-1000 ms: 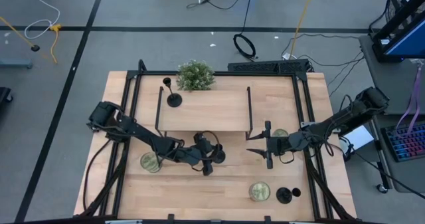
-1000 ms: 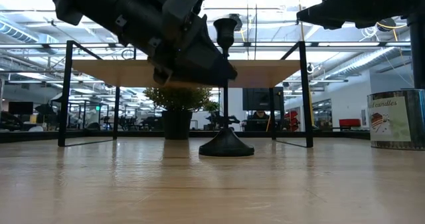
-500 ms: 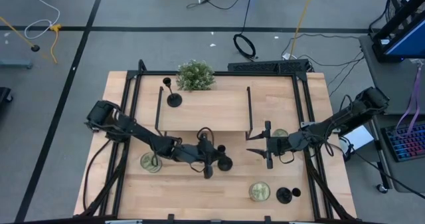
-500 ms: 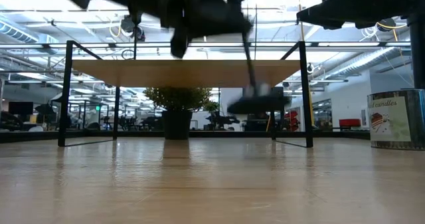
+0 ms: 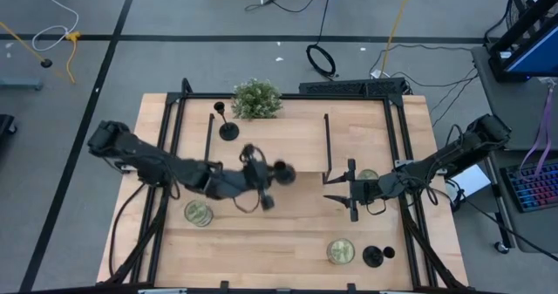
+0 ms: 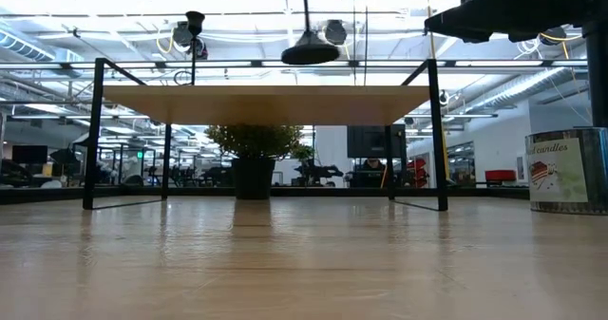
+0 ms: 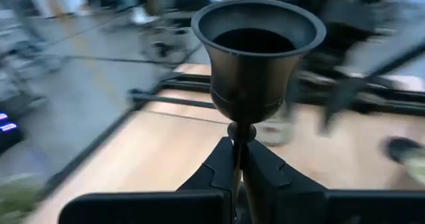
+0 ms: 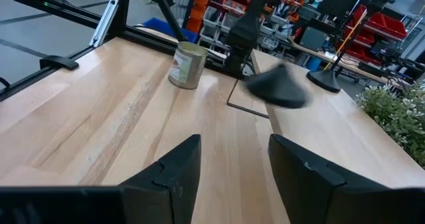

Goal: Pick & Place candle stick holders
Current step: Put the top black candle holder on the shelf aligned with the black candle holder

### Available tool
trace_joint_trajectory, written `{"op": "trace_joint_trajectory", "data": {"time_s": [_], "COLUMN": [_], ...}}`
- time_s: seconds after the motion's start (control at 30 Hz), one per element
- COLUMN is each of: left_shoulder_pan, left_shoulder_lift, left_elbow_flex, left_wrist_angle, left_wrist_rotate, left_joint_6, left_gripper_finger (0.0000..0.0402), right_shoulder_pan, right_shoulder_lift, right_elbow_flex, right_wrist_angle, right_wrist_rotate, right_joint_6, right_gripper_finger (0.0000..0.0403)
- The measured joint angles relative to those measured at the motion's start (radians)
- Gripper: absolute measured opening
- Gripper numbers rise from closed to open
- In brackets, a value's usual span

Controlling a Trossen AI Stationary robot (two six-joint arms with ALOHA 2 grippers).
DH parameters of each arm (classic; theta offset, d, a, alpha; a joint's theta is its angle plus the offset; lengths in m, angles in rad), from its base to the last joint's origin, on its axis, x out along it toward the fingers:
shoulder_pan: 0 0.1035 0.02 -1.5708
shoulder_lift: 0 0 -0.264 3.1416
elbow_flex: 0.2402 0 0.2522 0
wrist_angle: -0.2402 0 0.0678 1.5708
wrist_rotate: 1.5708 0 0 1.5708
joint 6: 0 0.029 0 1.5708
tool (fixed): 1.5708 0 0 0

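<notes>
Matte-black candle stick holder (image 7: 254, 51), stem clenched in my left gripper (image 7: 239, 159), is mid-carry above the wooden shelf (image 6: 266, 103); next, lower it upright there.

The left gripper (image 5: 253, 175), clamped on a candle stick holder (image 5: 281, 173) by its stem, has lifted it off the table and carried it toward 12 o'clock, above shelf (image 6: 266, 93) level.

In the low view the lifted candle stick holder (image 6: 309, 35) is cut off at the top edge, hiding its cup and the left claw. From the right wrist its base (image 8: 279, 90) is a blur. The left wrist background is smeared.
</notes>
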Motion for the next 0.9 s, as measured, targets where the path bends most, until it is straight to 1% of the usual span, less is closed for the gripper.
{"op": "trace_joint_trajectory", "data": {"time_s": [0.07, 0.13, 0.27, 0.47, 0.6, 0.9], "left_shoulder_pan": [0.041, 0.087, 0.182, 0.297, 0.337, 0.381], "left_shoulder_lift": [-0.015, -0.026, -0.028, -0.028, -0.027, -0.027], "left_elbow_flex": [0.002, 0.002, 0.002, 0.002, 0.002, 0.002], "left_wrist_angle": [-0.014, -0.036, -0.066, -0.141, -0.194, -0.204], "left_wrist_rotate": [-0.027, -0.029, -0.016, 0.009, 0.019, 0.022], "left_joint_6": [0.001, 0.001, -0.019, -0.108, -0.135, -0.139], "left_gripper_finger": [0.0016, 0.0014, 0.0013, 0.0017, 0.0012, 0.0019], "right_shoulder_pan": [0.0, 0.0, 0.0, 0.0, 0.0, 0.0], "right_shoulder_lift": [0.0, 0.0, 0.0, 0.0, 0.0, 0.0], "right_elbow_flex": [0.0, 0.0, 0.0, 0.0, 0.0, 0.0], "right_wrist_angle": [0.0, 0.0, 0.0, -0.012, -0.023, -0.023], "right_wrist_rotate": [0.0, 0.0, 0.0, 0.0, 0.0, 0.0], "right_joint_6": [0.0, 0.0, 0.0, 0.026, 0.047, 0.089], "right_gripper_finger": [0.0171, 0.0171, 0.0171, 0.0171, 0.0171, 0.0171]}}
